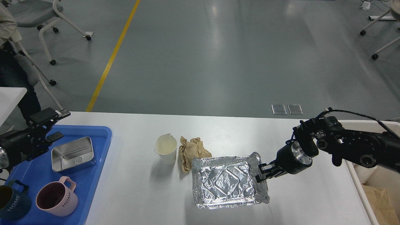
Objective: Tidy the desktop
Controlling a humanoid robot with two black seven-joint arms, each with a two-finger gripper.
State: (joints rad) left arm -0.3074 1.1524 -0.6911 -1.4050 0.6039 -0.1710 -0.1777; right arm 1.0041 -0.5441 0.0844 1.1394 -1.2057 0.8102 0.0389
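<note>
The white desktop (137, 193) fills the lower view. On it stand a white paper cup (166, 148), a crumpled brown paper (192, 150) and a crinkled foil tray (227, 183). My right gripper (261, 175) is shut on the foil tray's right rim. My left gripper (50, 123) is open and empty, held above the far left edge of the blue tray (34, 172).
The blue tray holds a steel box (73, 154), a pink mug (57, 200) and a dark blue mug (12, 203). A beige bin (372, 187) with brown paper inside stands at the right edge. Chairs stand on the floor beyond.
</note>
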